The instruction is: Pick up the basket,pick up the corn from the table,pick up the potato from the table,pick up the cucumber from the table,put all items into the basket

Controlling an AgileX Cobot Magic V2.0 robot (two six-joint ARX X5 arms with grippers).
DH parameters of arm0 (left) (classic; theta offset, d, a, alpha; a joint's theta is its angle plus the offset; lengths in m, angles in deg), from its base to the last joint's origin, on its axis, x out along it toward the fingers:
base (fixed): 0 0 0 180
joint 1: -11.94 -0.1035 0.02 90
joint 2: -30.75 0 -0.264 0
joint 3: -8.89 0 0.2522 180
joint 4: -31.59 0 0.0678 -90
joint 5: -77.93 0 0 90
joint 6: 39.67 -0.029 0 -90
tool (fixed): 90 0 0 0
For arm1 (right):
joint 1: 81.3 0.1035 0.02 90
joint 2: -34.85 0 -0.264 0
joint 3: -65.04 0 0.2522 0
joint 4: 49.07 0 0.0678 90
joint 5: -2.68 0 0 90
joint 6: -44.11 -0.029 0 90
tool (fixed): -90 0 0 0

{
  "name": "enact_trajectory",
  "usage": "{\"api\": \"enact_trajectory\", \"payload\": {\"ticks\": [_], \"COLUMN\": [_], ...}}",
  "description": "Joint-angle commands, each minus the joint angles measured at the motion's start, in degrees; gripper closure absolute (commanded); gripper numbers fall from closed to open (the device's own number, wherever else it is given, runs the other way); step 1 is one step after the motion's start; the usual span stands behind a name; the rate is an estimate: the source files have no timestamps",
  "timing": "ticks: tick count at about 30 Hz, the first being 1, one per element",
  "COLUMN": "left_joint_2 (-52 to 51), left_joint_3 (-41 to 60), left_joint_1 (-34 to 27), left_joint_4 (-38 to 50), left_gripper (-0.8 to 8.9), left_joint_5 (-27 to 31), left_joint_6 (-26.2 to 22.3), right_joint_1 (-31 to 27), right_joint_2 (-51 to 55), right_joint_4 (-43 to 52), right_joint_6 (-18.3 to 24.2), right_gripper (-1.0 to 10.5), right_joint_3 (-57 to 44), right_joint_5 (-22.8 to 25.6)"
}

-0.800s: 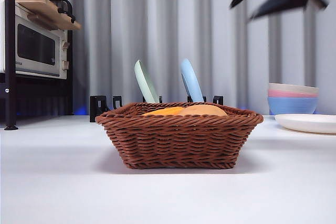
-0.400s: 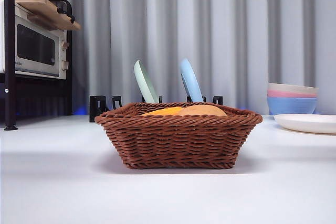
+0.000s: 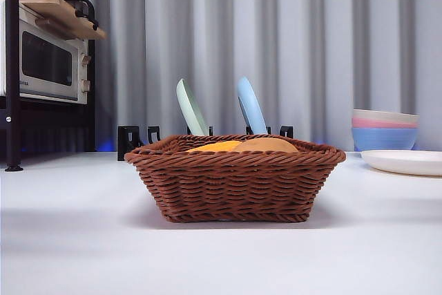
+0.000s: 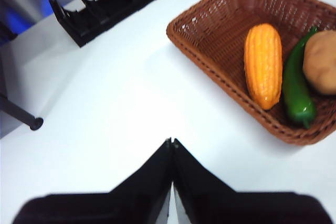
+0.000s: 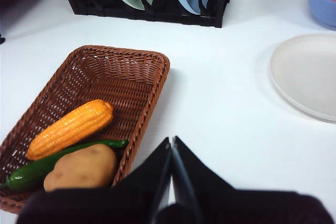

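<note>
The basket [image 3: 235,186] stands on the white tabletop [image 3: 83,240] and serves as the reference point for all positions below. Three items lie inside the basket: the corn [image 5: 71,128], the cucumber [image 5: 58,163] and the potato [image 5: 81,168]. The cucumber lies between the corn and the potato, touching or nearly touching both. In the front view only the tops of the corn [image 3: 215,146] and the potato [image 3: 266,144] show above the braided rim; the cucumber is hidden there. The left gripper [image 4: 171,142] hangs above bare tabletop beside the basket, well apart from it, with its fingers pressed together and holding nothing. The right gripper [image 5: 171,141] hangs above the tabletop just beside the basket's long side, also with its fingers pressed together and empty. Behind the basket a black dish rack [image 5: 152,3] holds a pale green plate [image 3: 190,107] and a pale blue plate [image 3: 251,106] upright. To one side of the basket lies a flat white plate [image 5: 307,74], with stacked bowls [image 3: 385,130] beyond it. On the opposite side a microwave oven [image 3: 45,60] sits on a dark shelf.
</note>
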Motion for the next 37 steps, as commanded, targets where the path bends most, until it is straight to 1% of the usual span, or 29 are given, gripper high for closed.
{"api": "enact_trajectory", "payload": {"ticks": [1, 9, 11, 15, 17, 19, 22, 26, 29, 32, 37], "left_joint_2": [0.52, 0.66, -0.66, -4.79, -7.96, -11.34, -17.09, -23.23, -27.17, -30.45, -33.90], "left_joint_3": [0.09, 0.09, 0.09, 0.33, 1.73, 4.52, 10.88, 19.98, 26.86, 32.68, 39.93], "left_joint_1": [-0.11, 0.07, 0.02, -2.64, -6.19, -10.82, -19.85, -30.53, -37.40, -42.40, -47.17], "left_joint_4": [0.28, -0.13, -0.79, 0.48, 3.80, 9.14, 17.64, 24.74, 27.76, 28.22, 28.17], "left_gripper": [8.16, 8.16, 8.16, 8.16, 8.16, 8.16, 8.16, 8.16, 8.16, 8.16, 8.16], "left_joint_5": [0.20, -0.02, 0.26, 0.20, -0.02, -0.48, -4.39, -10.62, -16.66, -20.79, -21.42], "left_joint_6": [0.92, 0.94, 0.96, 1.57, 1.84, 1.97, 2.03, 1.99, 2.10, 2.38, 7.37], "right_joint_1": [0.07, 0.04, 0.04, 0.04, 0.02, 0.02, 0.04, 0.04, 0.04, 0.04, 0.04], "right_joint_2": [-0.11, -0.04, -0.09, -0.09, -0.09, -0.04, -0.07, -0.09, -0.04, -0.04, -0.07], "right_joint_4": [0.28, 0.28, 0.31, 0.31, 0.28, 0.28, 0.28, 0.28, 0.31, 0.28, 0.28], "right_joint_6": [-1.05, -1.05, -1.05, -1.05, -1.05, -1.05, -1.05, -1.05, -1.05, -1.05, -1.05], "right_gripper": [9.5, 9.5, 9.5, 9.5, 9.5, 9.5, 9.5, 9.5, 9.5, 9.5, 9.5], "right_joint_3": [-0.61, -0.61, -0.61, -0.61, -0.61, -0.61, -0.61, -0.61, -0.61, -0.61, -0.61], "right_joint_5": [0.17, 0.24, 0.24, 0.28, 0.26, 0.26, 0.24, 0.26, 0.26, 0.24, 0.26]}}
